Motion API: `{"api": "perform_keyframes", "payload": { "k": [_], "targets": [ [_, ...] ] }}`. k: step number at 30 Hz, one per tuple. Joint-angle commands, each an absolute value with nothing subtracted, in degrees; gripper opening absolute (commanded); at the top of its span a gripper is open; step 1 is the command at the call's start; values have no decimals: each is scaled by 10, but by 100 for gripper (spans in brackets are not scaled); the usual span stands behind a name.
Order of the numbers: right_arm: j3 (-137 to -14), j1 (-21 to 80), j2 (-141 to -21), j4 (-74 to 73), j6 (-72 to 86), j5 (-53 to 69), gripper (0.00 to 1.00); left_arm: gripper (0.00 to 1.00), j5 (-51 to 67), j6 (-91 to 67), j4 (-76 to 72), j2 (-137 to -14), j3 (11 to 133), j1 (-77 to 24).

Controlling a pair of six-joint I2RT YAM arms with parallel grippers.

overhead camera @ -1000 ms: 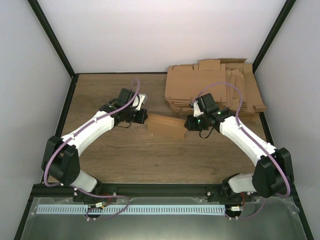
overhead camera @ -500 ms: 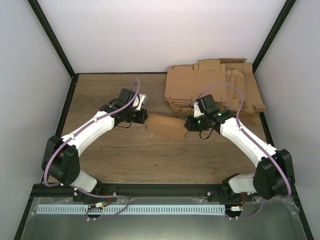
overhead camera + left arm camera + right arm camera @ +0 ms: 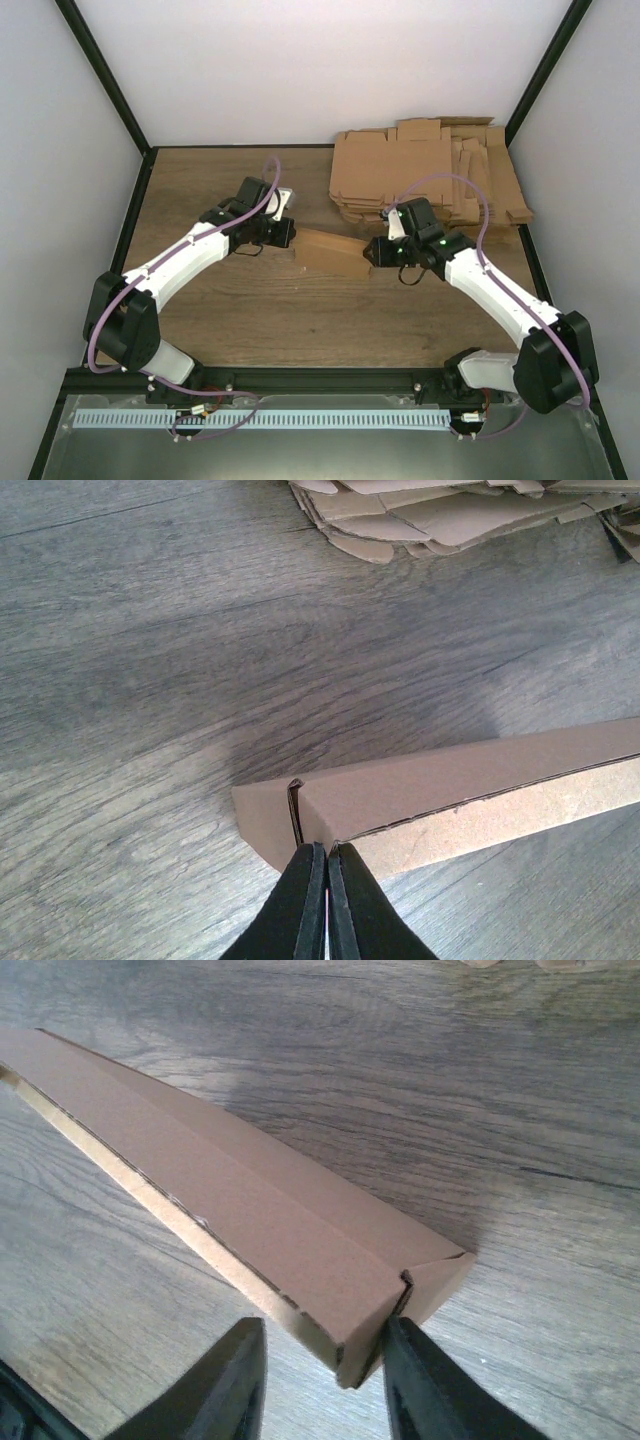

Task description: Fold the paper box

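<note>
The paper box (image 3: 330, 252) is a closed, shallow brown mailer standing on its edge at mid-table between both arms. My left gripper (image 3: 292, 237) is at its left end. In the left wrist view the gripper (image 3: 327, 848) is shut, its tips pressed together against the box's (image 3: 450, 790) near corner by a slit; I see no cardboard between them. My right gripper (image 3: 370, 252) is at the right end. In the right wrist view it (image 3: 322, 1332) stands open, with the box's (image 3: 250, 1200) corner in the gap and the right finger (image 3: 420, 1380) close to the end wall.
A pile of flat brown cardboard blanks (image 3: 430, 170) lies at the back right, just behind the right arm; its edge (image 3: 440, 510) shows at the top of the left wrist view. Black frame posts and white walls enclose the wooden table (image 3: 220, 310).
The right gripper's jaws have parted from the box's right end, and that arm has shifted slightly. The left arm and the box have stayed put.
</note>
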State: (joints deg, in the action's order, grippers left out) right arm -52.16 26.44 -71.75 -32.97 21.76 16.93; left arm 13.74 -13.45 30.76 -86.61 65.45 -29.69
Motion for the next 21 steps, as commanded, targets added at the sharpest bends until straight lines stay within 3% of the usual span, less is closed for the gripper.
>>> {"api": "perform_keyframes", "payload": {
  "k": [1, 7, 9, 15, 21],
  "targets": [
    [-507, 273, -714, -330, 230, 227, 42, 4, 162, -136, 317, -873, 649, -311],
    [-529, 266, -675, -338, 230, 197, 79, 4, 160, -135, 318, -869, 649, -311],
    [-527, 255, -659, -332, 231, 202, 86, 4, 159, -134, 320, -869, 650, -311],
    [-525, 217, -648, -329, 224, 238, 91, 4, 159, -133, 321, -868, 649, -311],
    [-538, 167, -646, -339, 203, 264, 89, 4, 158, -132, 320, -868, 648, -311]
  ]
}}
